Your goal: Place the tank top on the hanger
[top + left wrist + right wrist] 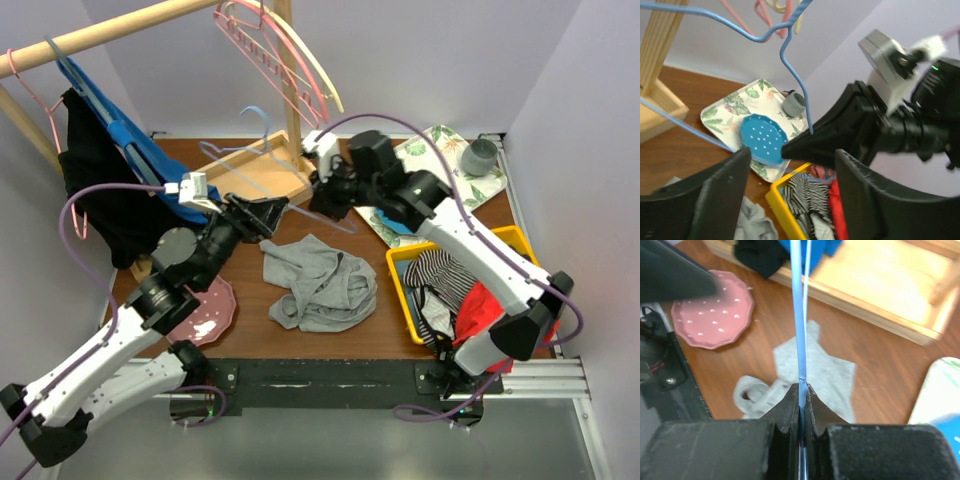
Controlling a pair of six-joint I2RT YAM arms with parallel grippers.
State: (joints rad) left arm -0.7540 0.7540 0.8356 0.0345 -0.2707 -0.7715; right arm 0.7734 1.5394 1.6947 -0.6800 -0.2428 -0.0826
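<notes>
Right gripper [801, 388] pinched tight on wire of thin pale-blue triangular hanger [798, 315], holding it above brown wooden table [250, 330]. Left gripper [791, 160] spread wide, gripping nothing, facing right one. Crumpled light-grey knit tank top [320, 285] on table below hanger.

**No readable text**

No words, labels, brand names, numbers or signs can be read in any of the three views. Any markings on the objects or the arms are too small or too blurred to make out.
</notes>
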